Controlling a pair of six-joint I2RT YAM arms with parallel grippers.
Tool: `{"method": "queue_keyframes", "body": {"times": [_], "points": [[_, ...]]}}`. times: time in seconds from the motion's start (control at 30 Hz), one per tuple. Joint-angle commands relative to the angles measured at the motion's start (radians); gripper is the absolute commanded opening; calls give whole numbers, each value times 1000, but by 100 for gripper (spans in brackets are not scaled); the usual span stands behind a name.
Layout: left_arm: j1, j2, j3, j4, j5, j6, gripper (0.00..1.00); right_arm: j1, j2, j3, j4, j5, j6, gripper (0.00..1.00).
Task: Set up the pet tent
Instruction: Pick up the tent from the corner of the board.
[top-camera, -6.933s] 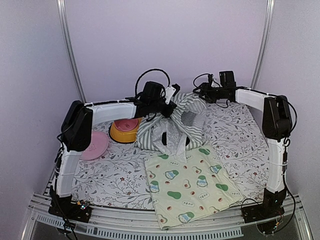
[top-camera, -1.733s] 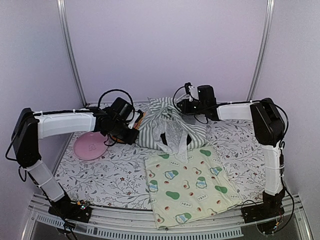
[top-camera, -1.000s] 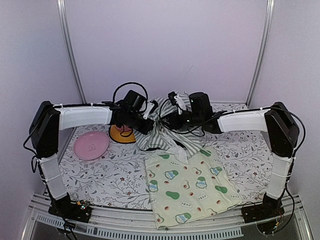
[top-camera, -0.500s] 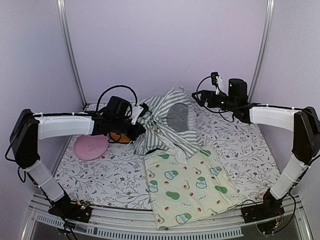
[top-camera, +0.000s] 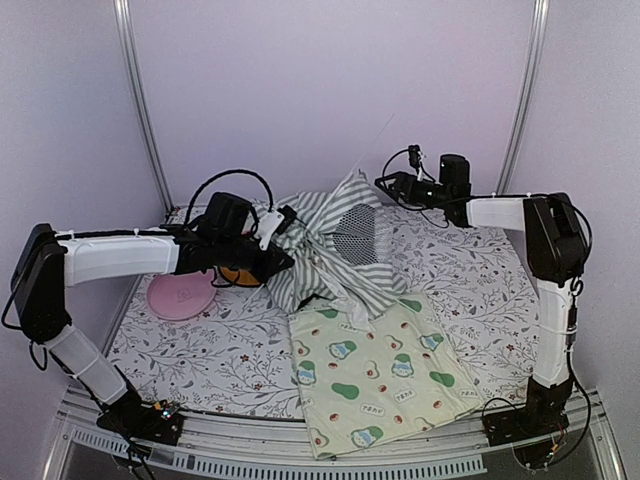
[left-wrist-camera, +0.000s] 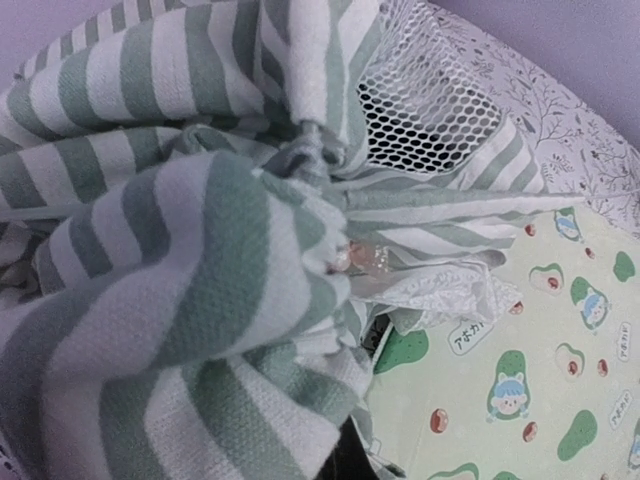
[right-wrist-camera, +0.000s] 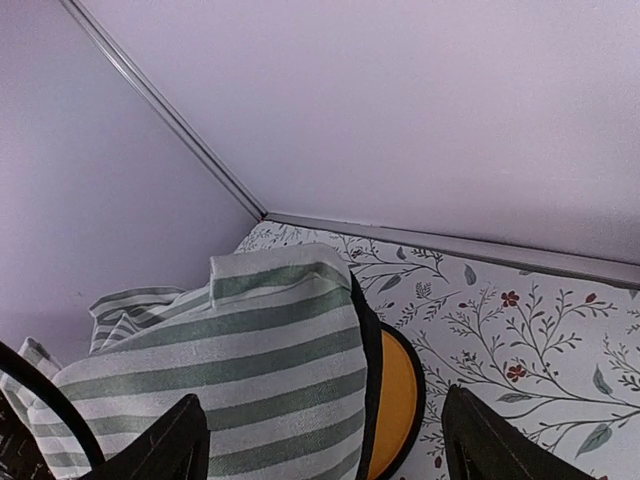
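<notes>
Pet tent (top-camera: 335, 250): one (crumpled); one mat (top-camera: 375, 370); one pink plate (top-camera: 180, 295).

Your left arm (top-camera: 110, 255) rises from its base at the near left corner, leans out to the left, bends at the elbow and runs its long white forearm rightward across the surface. Its wrist is low, and the left tool (top-camera: 272, 232) is clamped tight on a bunched fold of the pet tent (top-camera: 330, 250). Your right arm (top-camera: 553, 300) stands almost straight up from the near right corner, bends at the top and reaches left toward the far side, with the wrist held high. The right tool (top-camera: 385, 183) points left, its two dark fingers (right-wrist-camera: 175, 445) spread wide with nothing gripped between them.
</notes>
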Motion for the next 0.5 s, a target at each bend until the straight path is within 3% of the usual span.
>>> {"method": "queue_keyframes", "body": {"times": [0.0, 0.17, 0.3, 0.4, 0.47], "points": [[-9, -36, -1, 75, 75, 32, 0, 1, 82, 53, 124, -144, 103, 82], [-11, -21, 19, 70, 106, 46, 0, 1, 172, 133, 197, -217, 195, 80], [-12, -13, 38, 67, 119, 54, 0, 6, 258, 202, 237, -255, 292, 72], [-14, -6, 47, 64, 126, 55, 0, 10, 287, 229, 258, -264, 334, 59], [-15, -4, 51, 59, 127, 56, 0, 10, 294, 236, 281, -266, 364, 40]]}}
